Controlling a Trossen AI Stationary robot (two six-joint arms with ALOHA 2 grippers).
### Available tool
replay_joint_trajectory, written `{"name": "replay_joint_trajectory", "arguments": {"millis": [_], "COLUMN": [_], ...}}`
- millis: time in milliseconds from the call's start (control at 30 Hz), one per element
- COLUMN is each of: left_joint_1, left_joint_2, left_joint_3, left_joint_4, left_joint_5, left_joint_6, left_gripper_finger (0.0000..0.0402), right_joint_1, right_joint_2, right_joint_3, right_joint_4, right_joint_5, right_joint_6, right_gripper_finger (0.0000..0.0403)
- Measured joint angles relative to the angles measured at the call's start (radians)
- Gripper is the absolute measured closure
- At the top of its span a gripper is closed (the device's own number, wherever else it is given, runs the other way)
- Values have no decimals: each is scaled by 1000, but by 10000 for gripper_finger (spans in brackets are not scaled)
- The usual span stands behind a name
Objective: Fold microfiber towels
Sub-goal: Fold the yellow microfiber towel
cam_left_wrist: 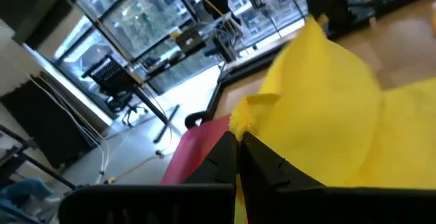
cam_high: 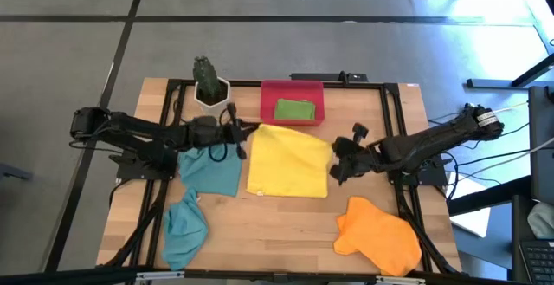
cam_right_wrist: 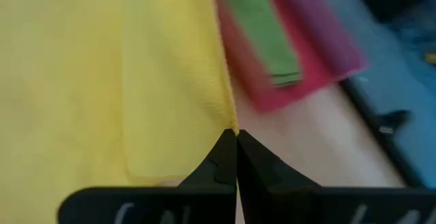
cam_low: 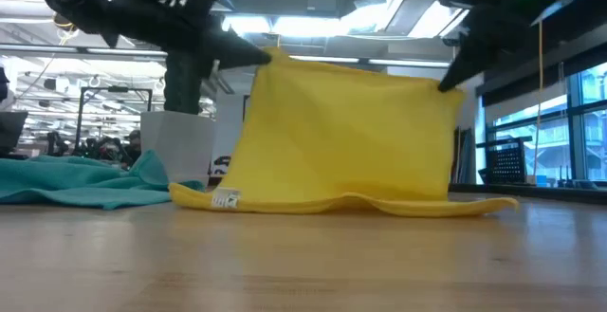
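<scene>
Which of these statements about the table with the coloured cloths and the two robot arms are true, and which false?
1. Both grippers, left gripper and right gripper, pinch the soft yellow towel. True.
2. The yellow towel lies flat. False: its far edge is lifted.
3. The folded lime green towel sits in the rigid red tray. True.
4. The crumpled orange towel lies inside the tray. False: it lies on the wooden table.

Yellow towel (cam_high: 288, 159) ctr, far edge raised; teal, orange ones crumpled.
</scene>
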Motion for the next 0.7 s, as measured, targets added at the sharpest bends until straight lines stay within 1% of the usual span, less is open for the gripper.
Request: {"name": "replay_joint_trajectory", "arguments": {"millis": [100,200,267,400,500,600,700], "left_joint_1": [62,100,110,113,112,112,101], "left_joint_2": [0,0,0,0,0,0,0], "left_joint_3": [0,0,0,0,0,0,0], "left_joint_4": [-51,-101,-121,-125,-130,-167,-210], "left_joint_5": [76,119,124,124,120,118,119], "left_joint_6": [-24,-54,-56,-53,-52,-57,-72], "left_gripper_finger": [401,401,401,401,401,401,402], "right_joint_1": [-49,-101,-133,-178,-205,-208,-207], "right_joint_2": [-1,-1,-1,-1,-1,-1,-1], "right_joint_3": [11,2,0,0,-1,-1,-1], "right_joint_4": [-28,-26,-21,5,41,57,61], "right_joint_5": [37,44,45,93,79,50,58], "right_joint_6": [-33,-61,-81,-143,-180,-189,-209], "right_gripper_finger": [402,402,402,402,402,402,402]}}
